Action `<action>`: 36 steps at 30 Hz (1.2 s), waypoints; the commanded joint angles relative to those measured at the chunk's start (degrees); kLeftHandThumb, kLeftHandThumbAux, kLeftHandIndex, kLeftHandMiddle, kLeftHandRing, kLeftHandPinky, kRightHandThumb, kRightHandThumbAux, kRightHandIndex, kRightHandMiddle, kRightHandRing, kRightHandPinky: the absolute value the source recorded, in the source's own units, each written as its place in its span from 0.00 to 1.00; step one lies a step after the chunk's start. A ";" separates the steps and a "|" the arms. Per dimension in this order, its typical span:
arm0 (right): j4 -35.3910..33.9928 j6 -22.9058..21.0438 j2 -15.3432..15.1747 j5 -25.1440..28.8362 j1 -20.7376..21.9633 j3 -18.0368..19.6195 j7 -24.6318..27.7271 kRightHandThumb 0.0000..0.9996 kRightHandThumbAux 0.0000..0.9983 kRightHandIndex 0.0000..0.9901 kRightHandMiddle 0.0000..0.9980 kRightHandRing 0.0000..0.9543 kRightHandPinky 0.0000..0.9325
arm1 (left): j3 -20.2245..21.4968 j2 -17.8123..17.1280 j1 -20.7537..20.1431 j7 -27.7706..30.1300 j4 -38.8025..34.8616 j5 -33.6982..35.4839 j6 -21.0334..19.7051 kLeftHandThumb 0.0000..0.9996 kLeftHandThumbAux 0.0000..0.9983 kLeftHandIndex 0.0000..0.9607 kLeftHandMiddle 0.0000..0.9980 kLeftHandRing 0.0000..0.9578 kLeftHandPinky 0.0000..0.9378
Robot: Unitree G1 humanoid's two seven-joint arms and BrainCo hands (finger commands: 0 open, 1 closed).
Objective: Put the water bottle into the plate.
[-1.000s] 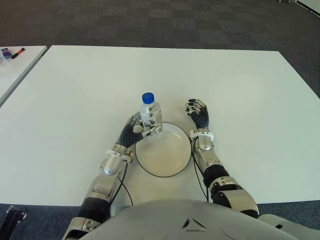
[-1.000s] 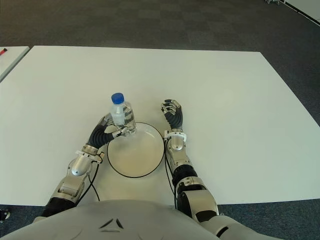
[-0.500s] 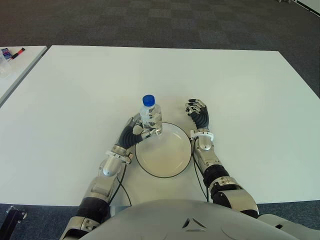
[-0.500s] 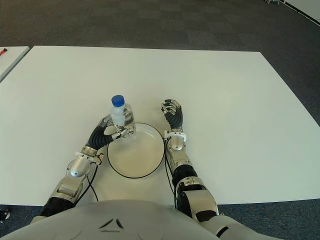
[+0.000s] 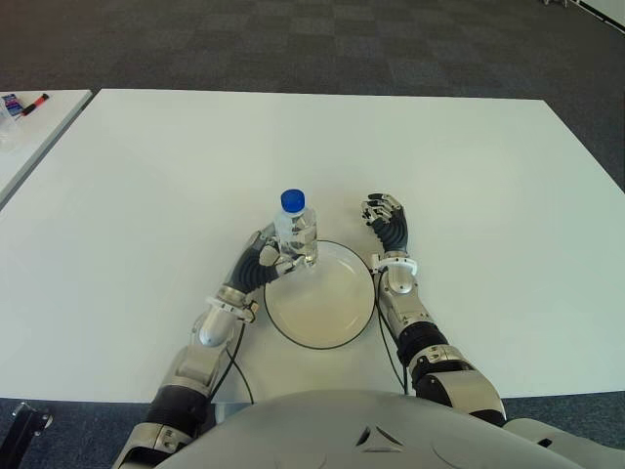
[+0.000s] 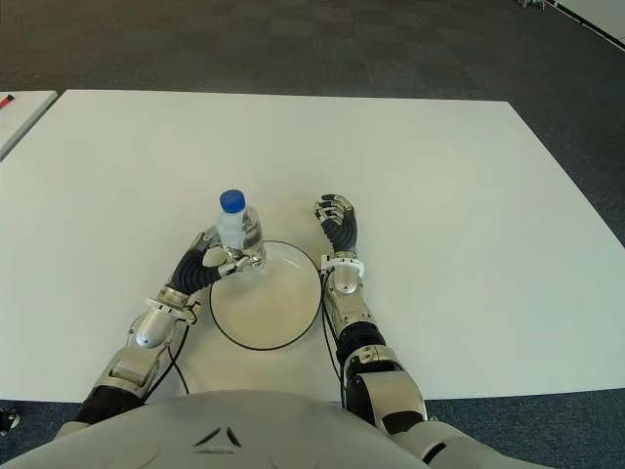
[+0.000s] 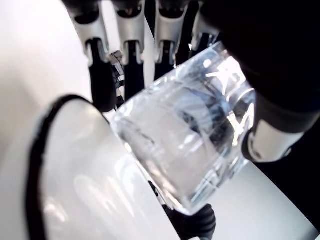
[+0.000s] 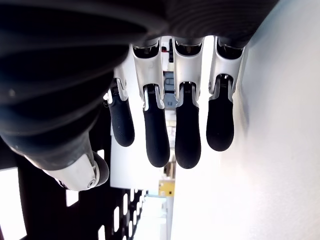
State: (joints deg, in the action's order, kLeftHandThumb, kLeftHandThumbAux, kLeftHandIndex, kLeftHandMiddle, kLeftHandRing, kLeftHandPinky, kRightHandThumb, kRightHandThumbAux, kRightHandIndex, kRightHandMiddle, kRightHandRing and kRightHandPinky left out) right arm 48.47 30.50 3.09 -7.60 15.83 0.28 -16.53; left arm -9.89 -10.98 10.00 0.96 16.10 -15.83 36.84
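The white desk (image 5: 146,176) carries a round white plate (image 5: 322,303) with a dark rim, set near the robot's torso, between the two arms. The left robot hand (image 5: 262,262) sits at the plate's 10 o'clock edge with its fingers clamped around a clear water bottle (image 5: 295,234) with a blue cap (image 5: 292,200); the bottle stands roughly upright over that rim, and whether its base touches the plate cannot be told. The right robot hand (image 5: 387,223) shows just beside the plate at its 2 o'clock, its fingers relaxed, apart and holding nothing.
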 commanded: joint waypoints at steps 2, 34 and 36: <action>1.24 -2.37 -0.03 -0.18 -1.25 -0.08 -0.03 0.94 0.67 0.36 0.48 0.55 0.59 | -1.05 -0.58 1.28 0.70 0.12 -0.92 -0.80 0.95 0.65 0.38 0.52 0.59 0.75; 2.16 -1.65 -0.22 -0.06 -0.79 0.04 0.34 0.94 0.67 0.36 0.48 0.55 0.59 | -1.98 -0.83 3.48 -0.09 -3.84 -2.66 -2.14 0.95 0.65 0.39 0.51 0.58 0.75; 2.18 -1.77 -0.26 -0.05 -0.77 0.04 0.38 0.94 0.67 0.36 0.48 0.55 0.59 | -1.95 -0.79 3.48 -0.46 -3.87 -3.12 -2.14 0.95 0.65 0.39 0.51 0.57 0.74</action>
State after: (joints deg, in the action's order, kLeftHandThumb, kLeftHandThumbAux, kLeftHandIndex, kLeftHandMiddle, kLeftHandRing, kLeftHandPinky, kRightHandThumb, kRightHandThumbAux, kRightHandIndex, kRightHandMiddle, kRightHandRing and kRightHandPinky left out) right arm 49.06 30.57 2.76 -7.59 16.09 0.38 -16.32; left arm -10.90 -11.65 12.64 0.78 11.90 -17.33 35.18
